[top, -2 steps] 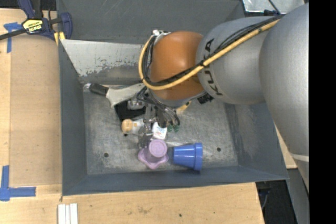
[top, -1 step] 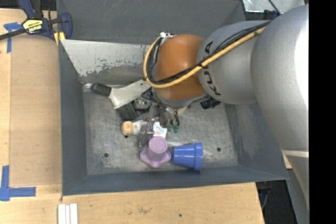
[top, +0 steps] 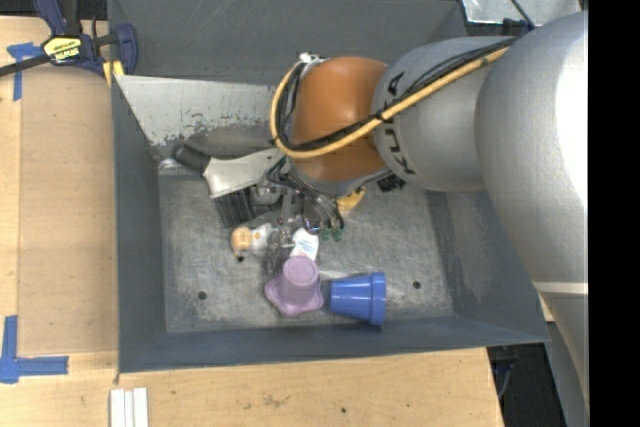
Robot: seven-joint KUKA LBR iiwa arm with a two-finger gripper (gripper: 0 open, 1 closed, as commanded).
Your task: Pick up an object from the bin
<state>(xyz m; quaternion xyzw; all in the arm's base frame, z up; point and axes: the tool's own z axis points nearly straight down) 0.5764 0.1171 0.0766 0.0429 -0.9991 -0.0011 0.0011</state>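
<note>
Purple cup [top: 293, 287] is recorded at 6 o'clock in the bin [top: 140, 245], touching a blue cup [top: 358, 297] at its 3 o'clock. The tool [top: 300, 227] is stationed low at the purple cup's 12 o'clock, presumably to approach a grasp; whether open or closed cannot be told.

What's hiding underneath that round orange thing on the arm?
Poking out from under the orange cover are the hand, close by a lilac cup, a brush with a pale handle, and a yellow scrap. Whatever else lies beneath is covered.
</note>
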